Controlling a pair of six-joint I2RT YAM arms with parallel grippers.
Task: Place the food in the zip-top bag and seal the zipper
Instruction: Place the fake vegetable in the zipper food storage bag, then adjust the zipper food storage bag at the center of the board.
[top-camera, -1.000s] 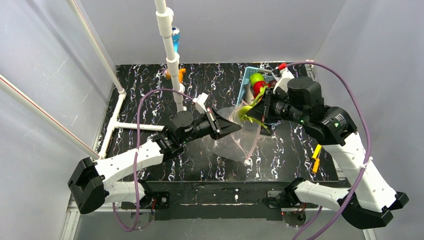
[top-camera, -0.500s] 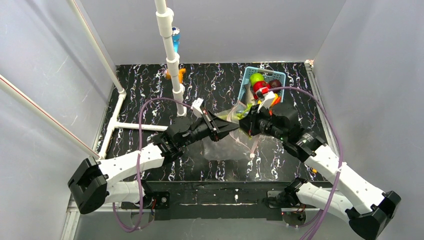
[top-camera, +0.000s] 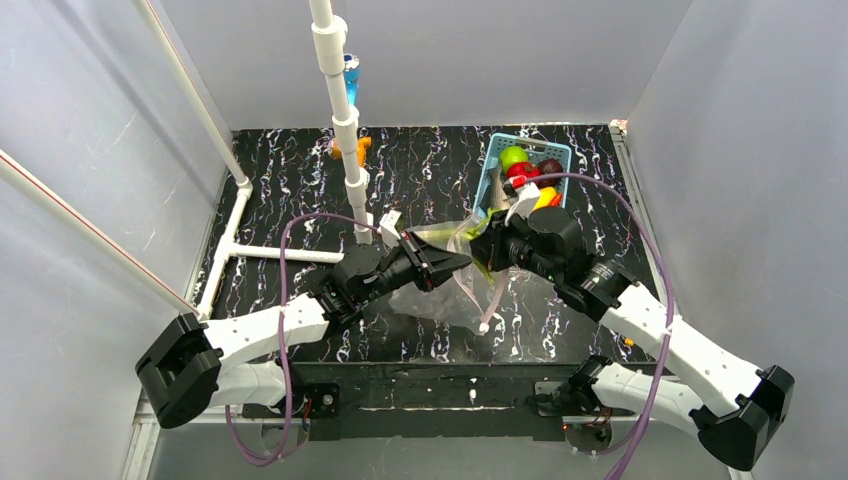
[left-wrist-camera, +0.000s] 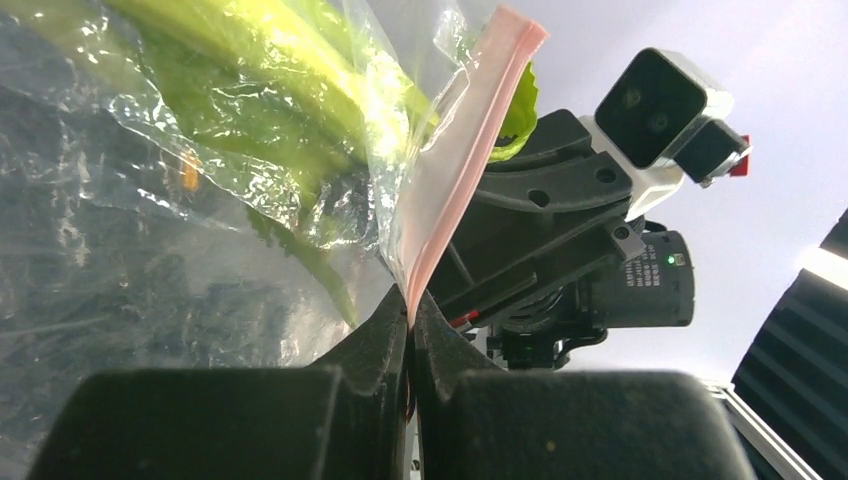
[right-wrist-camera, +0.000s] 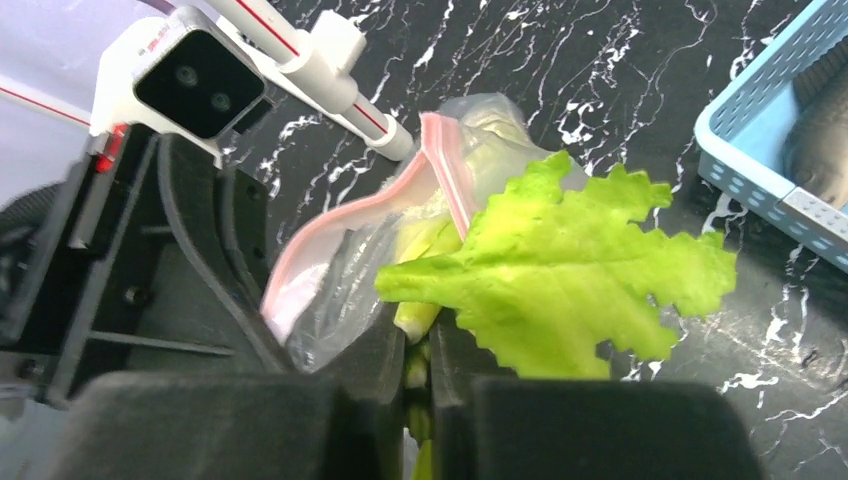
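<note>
Bag (top-camera: 440, 295): centre of the top view, floppy, its lower part lying on the black marbled table (top-camera: 290, 170), its mouth lifted between the two arms. Left gripper (left-wrist-camera: 410, 318) is clenched on the pink zipper strip (left-wrist-camera: 462, 165), pinching one lip only, near its edge. Right gripper (right-wrist-camera: 418, 350) is clamped on the stalk of the lettuce (right-wrist-camera: 560, 265). The frilly green top fans out to the right of the mouth in the right wrist view. A green-yellow length shows through the plastic in the left wrist view, so it looks partly in.

Risks, as judged:
- The other lip hangs slack. It could fold across the opening, and the lettuce would then shove the film instead of entering.
- The pinch on the strip is thin, and drag from the lettuce may pull it free.
- The leafy top is wide and may snag on the rim and stay proud of the mouth, fouling the seal later.
- The mouth seems to face sideways, so letting go early could let the lettuce slide out.
- The grippers sit very close, and their fingers could knock.

Around:
- Blue basket (top-camera: 492, 170), upper right and just beyond the right gripper, holds a green fruit (top-camera: 513, 156), a maroon fruit (top-camera: 551, 166) and a tomato (top-camera: 519, 171), none yet loaded.
- White pipe stand (top-camera: 345, 130), above left of the bag and near the left arm.
- Purple cable (top-camera: 600, 190) arcs over the basket's near side and may hinder the next reach.
</note>
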